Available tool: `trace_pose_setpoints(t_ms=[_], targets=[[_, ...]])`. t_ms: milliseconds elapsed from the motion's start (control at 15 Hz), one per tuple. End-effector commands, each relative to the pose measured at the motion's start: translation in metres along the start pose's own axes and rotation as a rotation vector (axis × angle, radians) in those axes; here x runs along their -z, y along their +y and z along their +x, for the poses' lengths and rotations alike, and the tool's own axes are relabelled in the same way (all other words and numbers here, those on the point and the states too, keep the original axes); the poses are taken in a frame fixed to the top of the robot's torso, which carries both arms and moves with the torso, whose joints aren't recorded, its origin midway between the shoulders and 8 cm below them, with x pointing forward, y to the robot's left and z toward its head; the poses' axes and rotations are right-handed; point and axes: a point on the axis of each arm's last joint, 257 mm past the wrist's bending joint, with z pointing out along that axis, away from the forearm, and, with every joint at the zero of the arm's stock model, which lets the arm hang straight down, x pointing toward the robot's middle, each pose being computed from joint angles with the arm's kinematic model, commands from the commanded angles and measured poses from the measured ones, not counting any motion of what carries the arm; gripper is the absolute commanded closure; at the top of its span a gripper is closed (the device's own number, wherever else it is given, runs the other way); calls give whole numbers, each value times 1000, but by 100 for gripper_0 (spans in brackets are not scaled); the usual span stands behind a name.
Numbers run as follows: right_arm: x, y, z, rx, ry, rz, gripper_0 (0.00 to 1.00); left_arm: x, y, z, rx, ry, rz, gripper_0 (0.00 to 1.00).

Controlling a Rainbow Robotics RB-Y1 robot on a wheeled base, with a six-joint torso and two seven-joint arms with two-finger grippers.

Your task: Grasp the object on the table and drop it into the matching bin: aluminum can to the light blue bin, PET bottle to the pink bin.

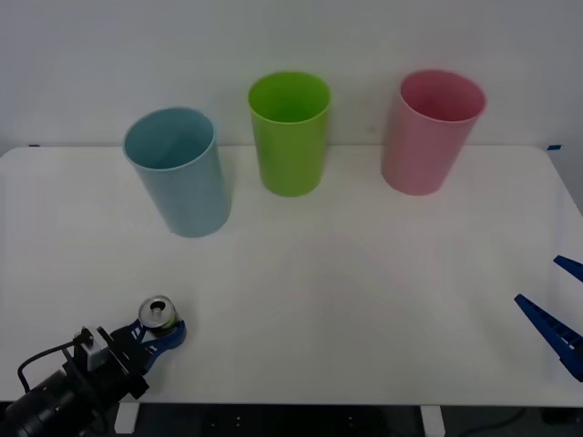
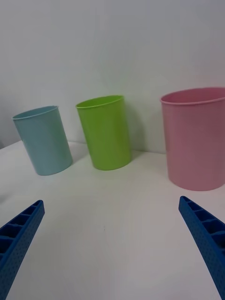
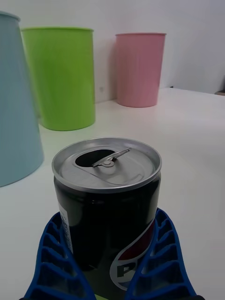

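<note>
The aluminum can (image 1: 157, 313) is held upright just above the white table (image 1: 364, 300) near its front left corner, silver top up with an open tab hole, its dark side (image 3: 108, 197) bearing a red mark. My left gripper (image 1: 162, 335) is shut on it, its blue ribbed fingers (image 3: 56, 253) bent around both sides. The light blue bin (image 1: 178, 173) stands behind the can at the back left, and the pink bin (image 1: 428, 137) at the back right. My right gripper (image 1: 556, 296) hangs open and empty at the table's right edge.
A lime green bin (image 1: 290, 137) stands between the blue and pink bins along the back. The three bins also show in the right wrist view: blue (image 2: 43, 140), green (image 2: 105, 133), pink (image 2: 197, 138). Bare tabletop lies between can and bins.
</note>
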Motion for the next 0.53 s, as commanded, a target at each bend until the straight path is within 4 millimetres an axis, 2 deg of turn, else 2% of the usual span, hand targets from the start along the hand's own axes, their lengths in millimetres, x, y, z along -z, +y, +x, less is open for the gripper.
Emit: trace_pose_setpoints(t_ms=[67, 200, 533], targets=[[0, 0, 0, 0, 0, 0, 0, -6, 15, -14, 8, -19, -46, 100], [0, 0, 0, 0, 0, 0, 0, -11, 24, -26, 23, -37, -72, 100], [0, 0, 0, 0, 0, 0, 0, -24, 31, -72, 110, -112, -59, 100]])
